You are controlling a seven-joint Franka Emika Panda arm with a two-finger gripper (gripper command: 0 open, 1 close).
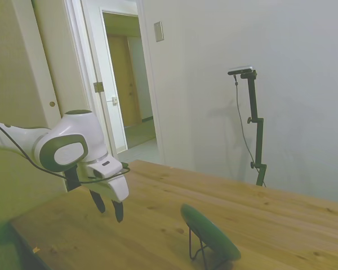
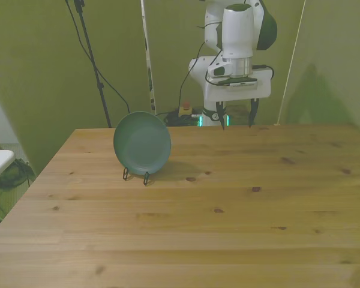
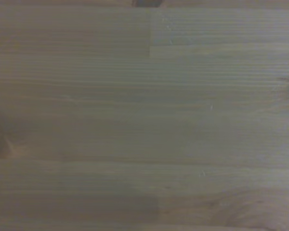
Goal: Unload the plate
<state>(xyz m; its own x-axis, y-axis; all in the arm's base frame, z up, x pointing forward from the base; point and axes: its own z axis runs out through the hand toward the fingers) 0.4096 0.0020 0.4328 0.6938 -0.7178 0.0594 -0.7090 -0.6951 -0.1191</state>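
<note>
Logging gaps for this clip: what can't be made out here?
- Side view: the bottom edge cuts off the foot of the wire stand under the plate.
- Front view: the plate hides most of the stand.
- Wrist view: only blurred table; plate absent.
- Gripper open, holding nothing.

plates: 1 (image 2: 142, 144) | wire stands: 1 (image 2: 135, 176) | tables: 1 (image 2: 228, 228)

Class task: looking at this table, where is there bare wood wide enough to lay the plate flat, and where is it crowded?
Bare: the wide near half of the table, and the front view's right side. Crowded: only around the plate on its wire stand, toward the front view's left. The open gripper hangs over the far edge.
</note>
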